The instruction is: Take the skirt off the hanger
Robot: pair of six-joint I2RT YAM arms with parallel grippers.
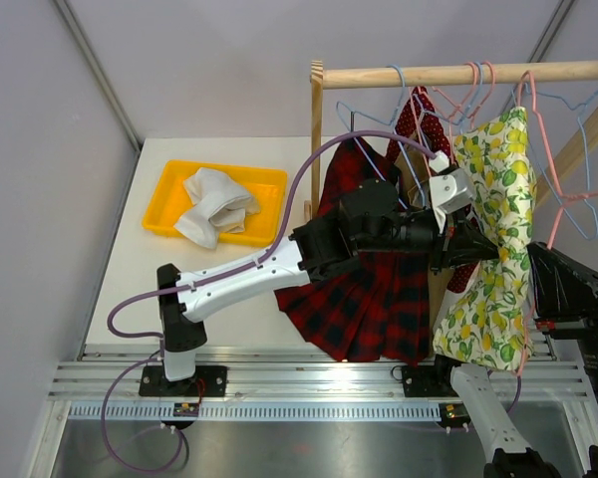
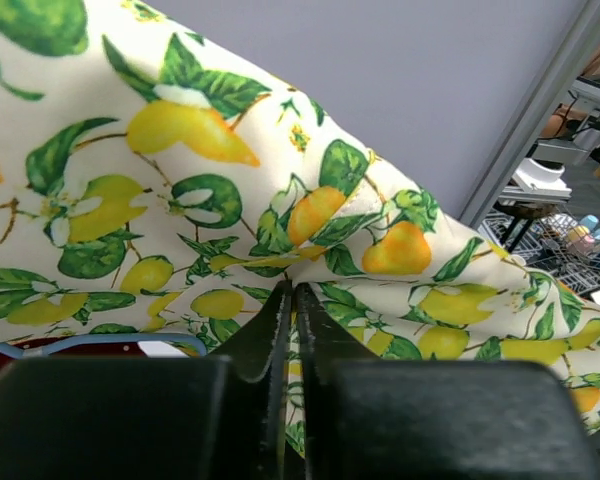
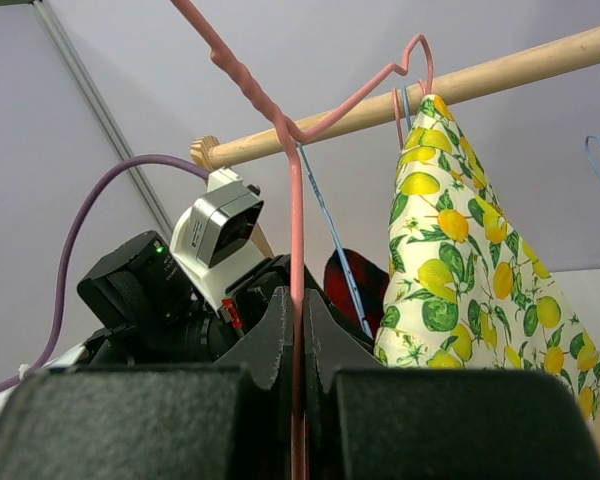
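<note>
The red and dark tartan skirt (image 1: 369,299) hangs from the hanger (image 1: 364,124), a pale-blue wire one, on the wooden rod; my left arm crosses in front of it. In the right wrist view a strip of the skirt (image 3: 345,280) shows behind a blue wire (image 3: 330,230). My left gripper (image 1: 478,244) has reached past the skirt. Its jaws (image 2: 292,290) are shut on a fold of the lemon-print garment (image 2: 180,200). My right gripper (image 3: 298,300) is shut on a pink wire hanger (image 3: 295,200), right of the lemon-print garment (image 1: 493,249).
A wooden rod (image 1: 458,73) on a wooden post (image 1: 317,139) carries several blue and pink hangers (image 1: 578,110) and a red white-dotted garment (image 1: 419,119). An orange tray (image 1: 169,199) with a white cloth (image 1: 214,204) lies at the back left.
</note>
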